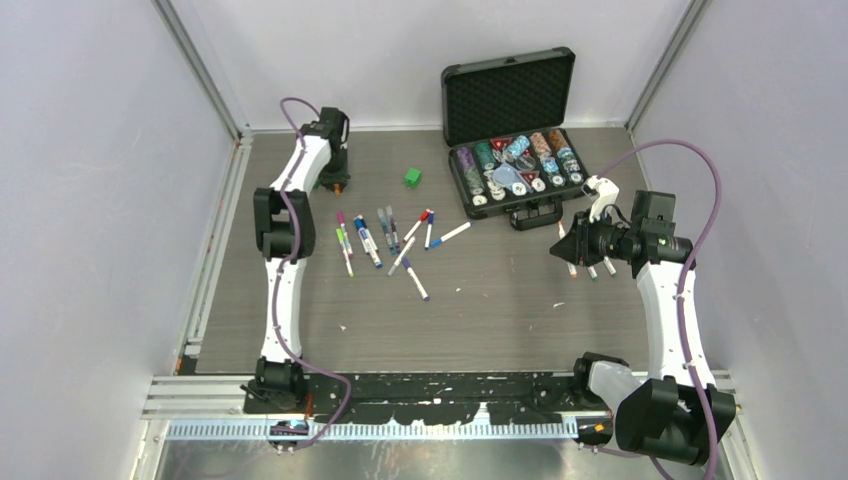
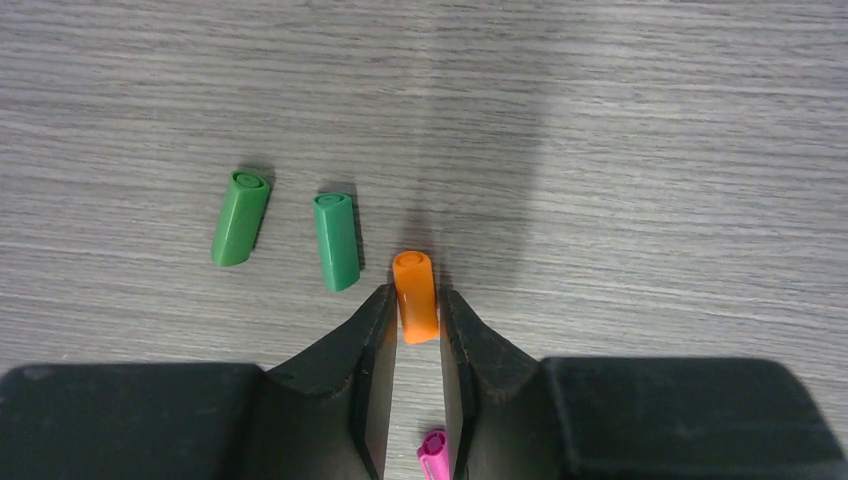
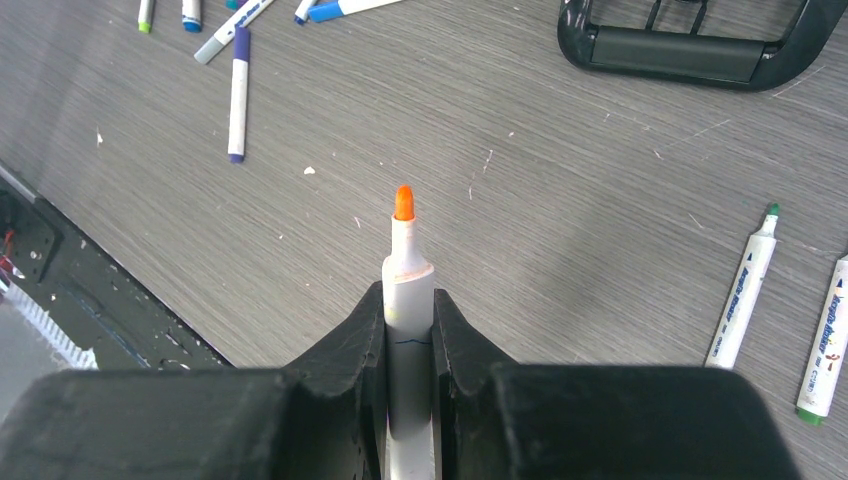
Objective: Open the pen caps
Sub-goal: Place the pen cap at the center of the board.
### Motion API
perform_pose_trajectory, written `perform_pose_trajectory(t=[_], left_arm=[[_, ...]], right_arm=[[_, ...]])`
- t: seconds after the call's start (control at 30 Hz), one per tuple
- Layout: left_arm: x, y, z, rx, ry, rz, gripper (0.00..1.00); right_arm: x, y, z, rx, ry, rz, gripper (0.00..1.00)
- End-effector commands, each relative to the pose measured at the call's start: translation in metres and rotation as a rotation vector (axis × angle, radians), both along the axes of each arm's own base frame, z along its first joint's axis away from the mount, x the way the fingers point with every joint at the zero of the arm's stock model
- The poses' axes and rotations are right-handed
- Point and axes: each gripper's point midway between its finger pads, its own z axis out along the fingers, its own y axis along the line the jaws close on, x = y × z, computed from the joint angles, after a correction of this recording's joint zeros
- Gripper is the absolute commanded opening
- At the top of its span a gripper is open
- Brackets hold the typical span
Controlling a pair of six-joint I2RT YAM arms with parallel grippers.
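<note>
The left gripper (image 2: 415,300) is seen low over the far left part of the grey wood-grain table (image 2: 650,150), its jaws parted only a little wider than the small orange cylindrical plastic cap (image 2: 413,275) that lies flat on the table between the fingertips; the cap is not lifted and appears released. Just to that cap's left, two green plastic caps (image 2: 336,241) are laid on the table, slightly apart from each other. A pink plastic end (image 2: 433,455) is glimpsed lower between the fingers; whether it is a cap or a pen cannot be told. The right gripper (image 3: 408,295) is clenched on a slim grey-barrelled marker pen with a bare orange tip (image 3: 406,250), held above the right side of the table with the tip pointing away from the wrist. Two white-barrelled pens with green tips (image 3: 740,290) are laid on the table near it. A loose cluster of slim marker pens (image 1: 385,240) is spread left of the table's middle, close to the left gripper but well apart from the right one. Behind it, a small green cube (image 1: 412,177) and an open black hard-shell case (image 1: 510,95) holding poker chips are placed.
</note>
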Motion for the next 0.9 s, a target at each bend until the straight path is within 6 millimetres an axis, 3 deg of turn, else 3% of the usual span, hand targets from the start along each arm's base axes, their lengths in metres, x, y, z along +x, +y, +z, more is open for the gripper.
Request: perform_pose_trajectory(t=[0.0,0.2,0.37,0.6,0.77,0.87], left_arm=[[0.005,0.001,0.006,-0.027,-0.012,-0.002,0.26],[0.005,0.001,0.009,-0.041,-0.013,0.007,0.27],[0.008,-0.001,0.032,-0.055,-0.060,0.006,0.27],[0.004,-0.024,0.078,-0.190,-0.146,-0.024,0.28],[-0.015,-0.040,0.113,-0.294,-0.200,-0.061,0.31],[-0.032,-0.048,0.148,-0.353,-0.266,-0.083,0.31]], right_arm=[[0.004,-0.002,0.015,-0.013,-0.050,0.007,0.00],[0.004,-0.002,0.014,-0.014,-0.050,0.006,0.00],[0.004,-0.001,0.014,-0.013,-0.047,0.008,0.00],[0.003,0.000,0.015,-0.009,-0.049,0.014,0.00],[0.004,0.000,0.012,-0.005,-0.037,0.018,0.00],[0.005,-0.001,0.011,-0.010,-0.034,0.015,0.00]])
